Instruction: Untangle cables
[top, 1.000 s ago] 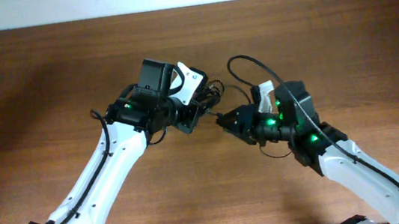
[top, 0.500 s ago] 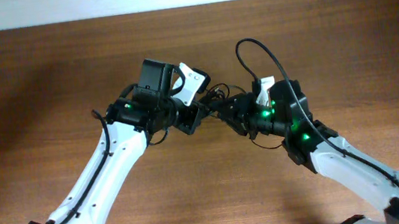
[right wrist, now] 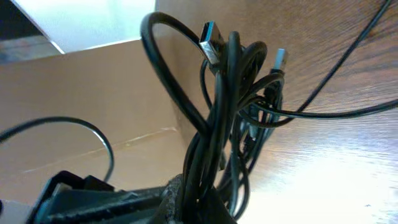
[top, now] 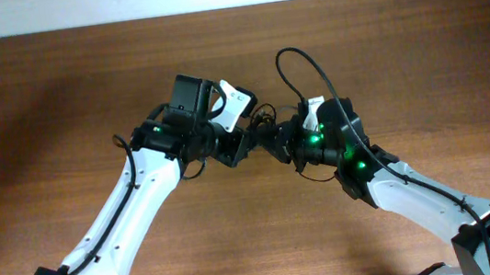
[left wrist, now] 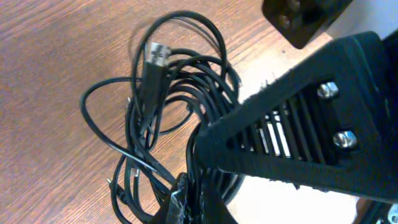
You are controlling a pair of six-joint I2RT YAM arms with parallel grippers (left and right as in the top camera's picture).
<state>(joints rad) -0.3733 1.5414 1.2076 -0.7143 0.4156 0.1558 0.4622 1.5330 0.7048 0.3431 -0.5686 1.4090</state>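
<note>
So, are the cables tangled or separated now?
Tangled: the cables form one bundle of overlapping loops; no cord lies apart.

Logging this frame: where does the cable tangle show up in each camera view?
Overhead: cables just above centre, between left gripper and right gripper.
Left wrist: loose loops filling centre-left.
Right wrist: upright bunch in the centre, plugs on top.
Shared landmark: the wooden table.
</note>
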